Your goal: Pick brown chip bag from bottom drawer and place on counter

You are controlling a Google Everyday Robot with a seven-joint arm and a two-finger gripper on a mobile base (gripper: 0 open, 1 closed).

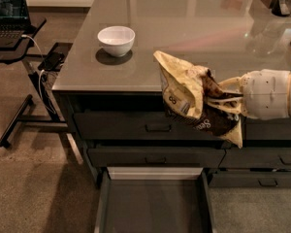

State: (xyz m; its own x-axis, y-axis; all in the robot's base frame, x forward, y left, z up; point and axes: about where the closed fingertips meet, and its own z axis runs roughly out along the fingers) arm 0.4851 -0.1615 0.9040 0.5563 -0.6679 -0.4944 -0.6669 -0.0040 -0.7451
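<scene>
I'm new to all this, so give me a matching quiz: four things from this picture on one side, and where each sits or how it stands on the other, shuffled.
Things:
1 pale yellow and brown chip bag
2 white bowl
3 bottom drawer
4 laptop

Places or states:
A pulled open, low down
B on the black stand, far left
C held by the gripper, in the air at the counter's front edge
D standing on the counter

Pairs: 1-C, 2-D, 3-A, 4-B.
</scene>
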